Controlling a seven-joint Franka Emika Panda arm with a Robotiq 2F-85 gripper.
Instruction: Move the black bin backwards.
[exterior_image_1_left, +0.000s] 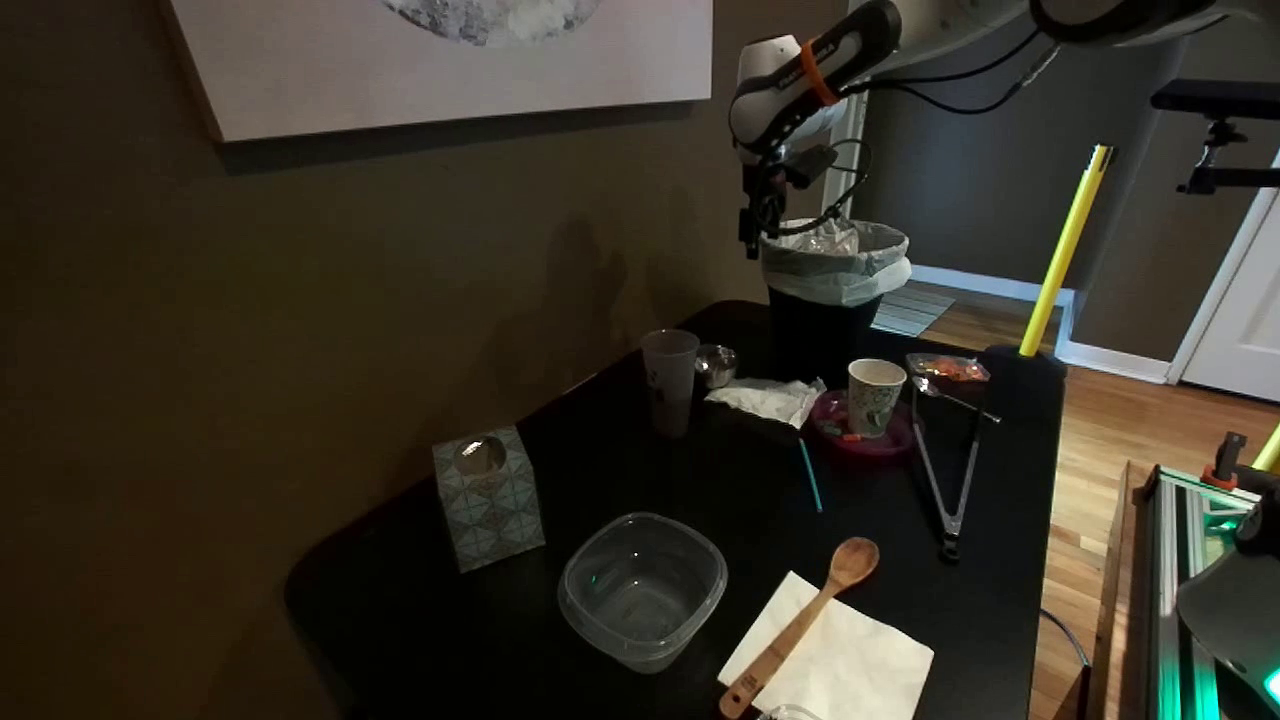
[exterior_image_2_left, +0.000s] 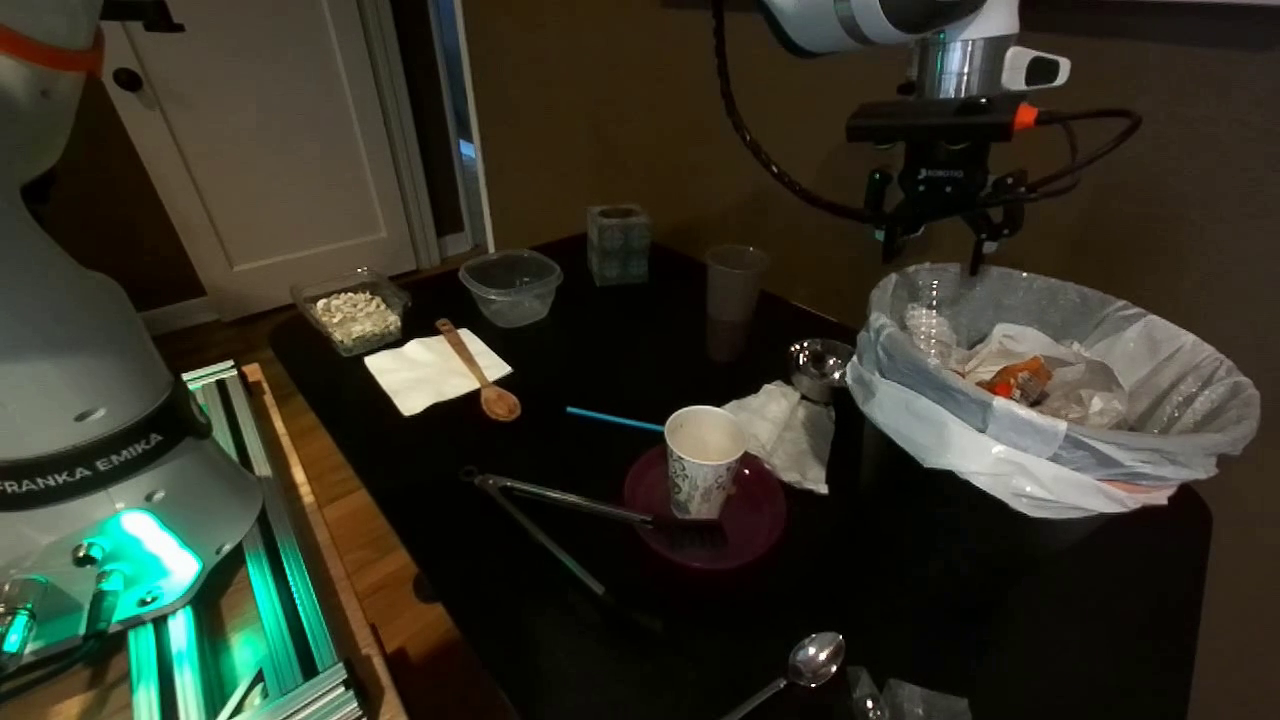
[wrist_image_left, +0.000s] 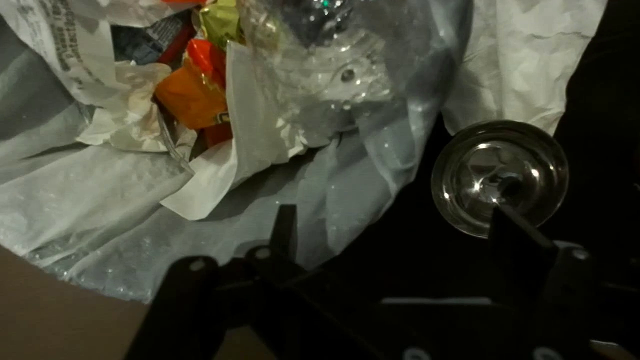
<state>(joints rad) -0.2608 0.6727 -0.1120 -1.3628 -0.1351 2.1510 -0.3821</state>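
Two fingers (wrist_image_left: 284, 227) of the pincer (exterior_image_2_left: 933, 256) stand wide apart near the liner (exterior_image_2_left: 985, 455) of the black bin (exterior_image_1_left: 820, 330) standing by the wall (exterior_image_1_left: 420, 300); a metal bowl (exterior_image_2_left: 820, 366) and crumpled napkin (exterior_image_2_left: 800, 440) crowd one side, while the table (exterior_image_2_left: 1050, 620) beneath extends to its edge on another.

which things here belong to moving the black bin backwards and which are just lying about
For the job:
black bin
end effector

Just lying about:
paper cup
purple plate
tongs
wooden spoon
flat napkin
tissue box
clear plastic bowl
small metal bowl
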